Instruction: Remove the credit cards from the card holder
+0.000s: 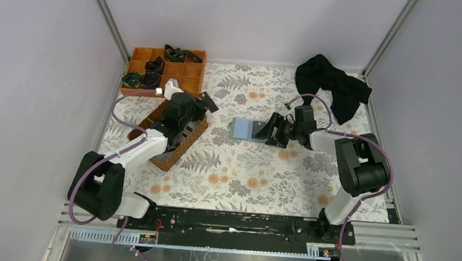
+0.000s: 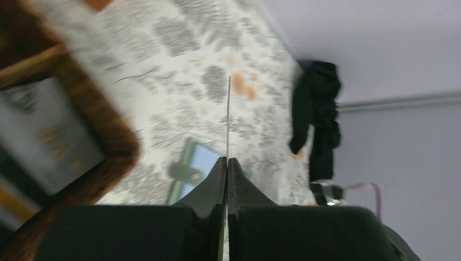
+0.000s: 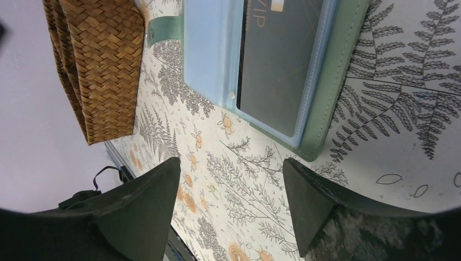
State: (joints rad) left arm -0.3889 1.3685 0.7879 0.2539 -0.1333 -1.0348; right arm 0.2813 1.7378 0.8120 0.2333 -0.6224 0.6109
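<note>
Beside basket, left tool: pinching credit card (edge-on, wrist view only)
Right tool: wide, near card holder

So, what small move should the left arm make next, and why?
Probably carry the credit card over the wicker basket and open. The left gripper is shut on it, edge-on, and another card seems to lie in the basket already.
</note>
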